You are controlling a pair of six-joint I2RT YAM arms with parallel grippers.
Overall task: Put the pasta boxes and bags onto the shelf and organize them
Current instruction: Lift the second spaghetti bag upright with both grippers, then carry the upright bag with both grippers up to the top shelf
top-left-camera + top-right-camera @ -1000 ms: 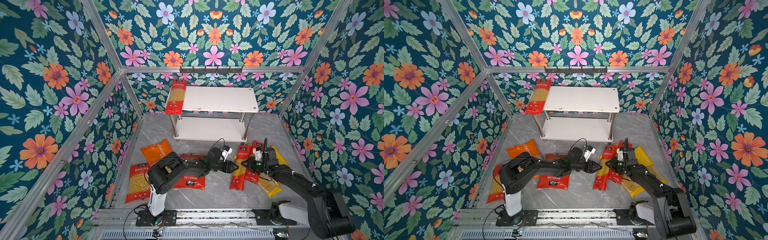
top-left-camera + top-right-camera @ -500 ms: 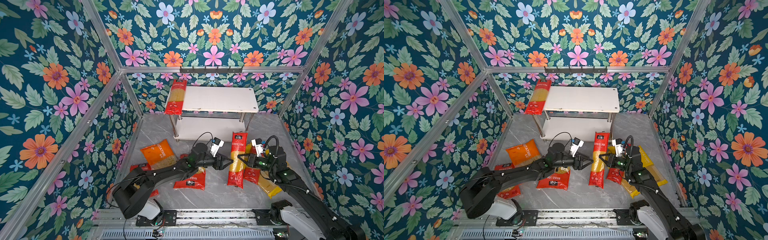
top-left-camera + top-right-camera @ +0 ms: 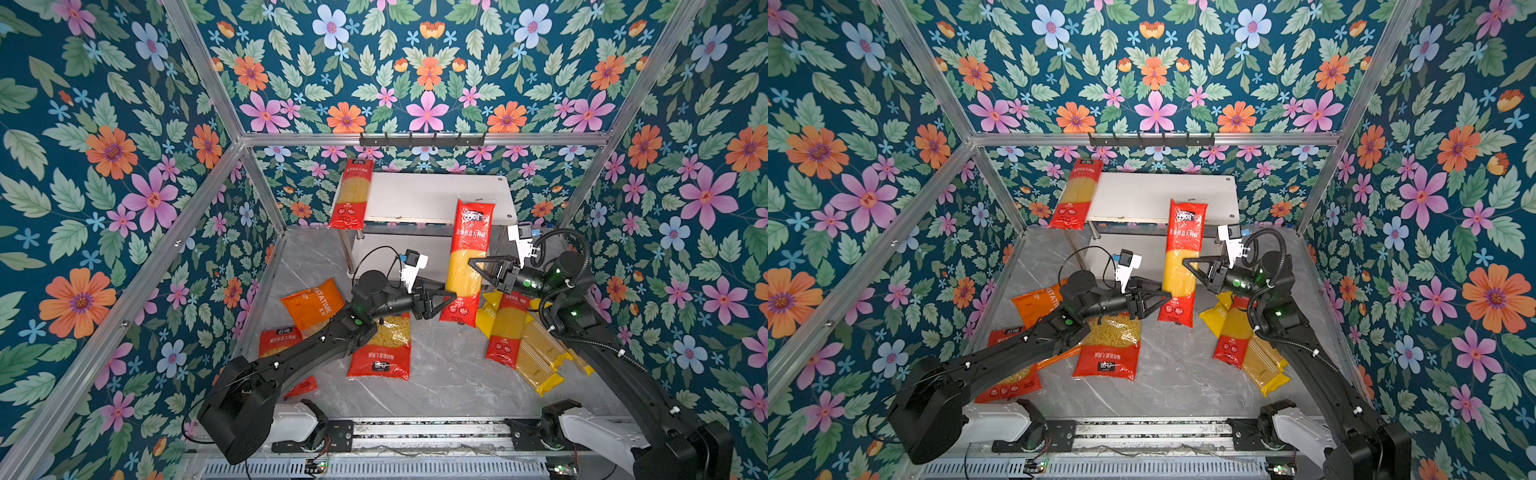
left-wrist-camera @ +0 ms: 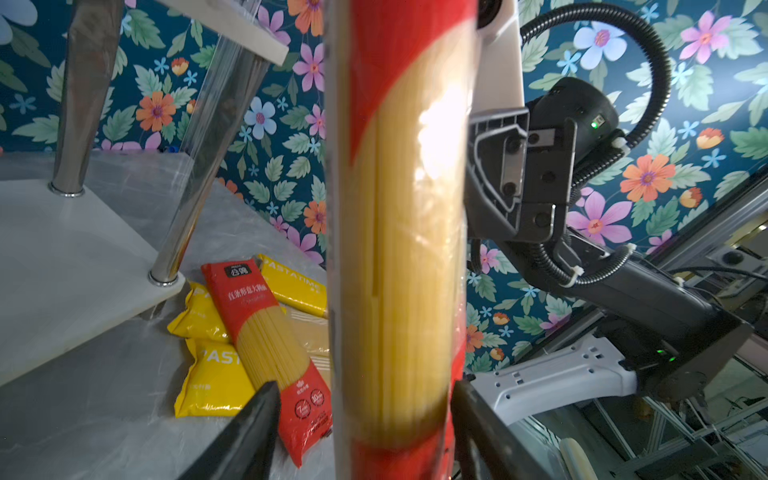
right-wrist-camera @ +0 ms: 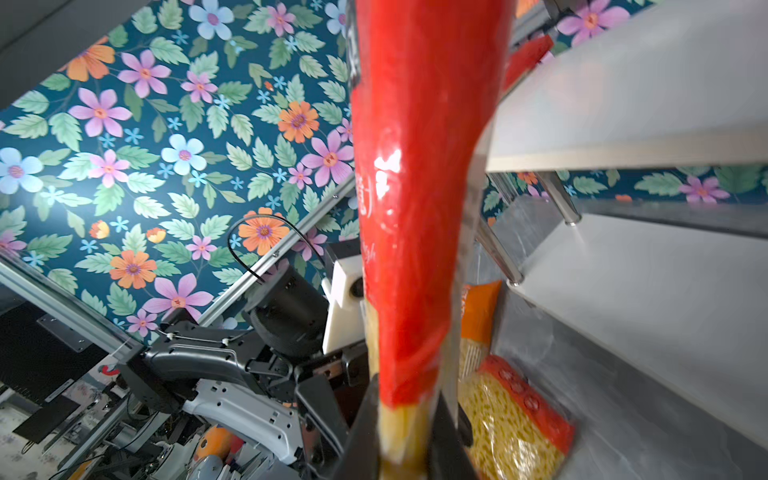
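The long red spaghetti pack [image 3: 467, 257] hangs upright in the air just in front of the shelf [image 3: 419, 195]. The right end effector [image 3: 478, 270] is clamped on its clear middle. The left end effector [image 3: 448, 300] stands wide, its fingers [image 4: 249, 424] straddling the pack's lower part, above the tabletop [image 3: 449, 374].

The upright red spaghetti pack [image 3: 467, 266] blocks the way between my left gripper [image 3: 453, 297] and right gripper [image 3: 471, 262]. The shelf [image 3: 415, 195] top board is free right of the overhanging spaghetti pack [image 3: 351, 195].
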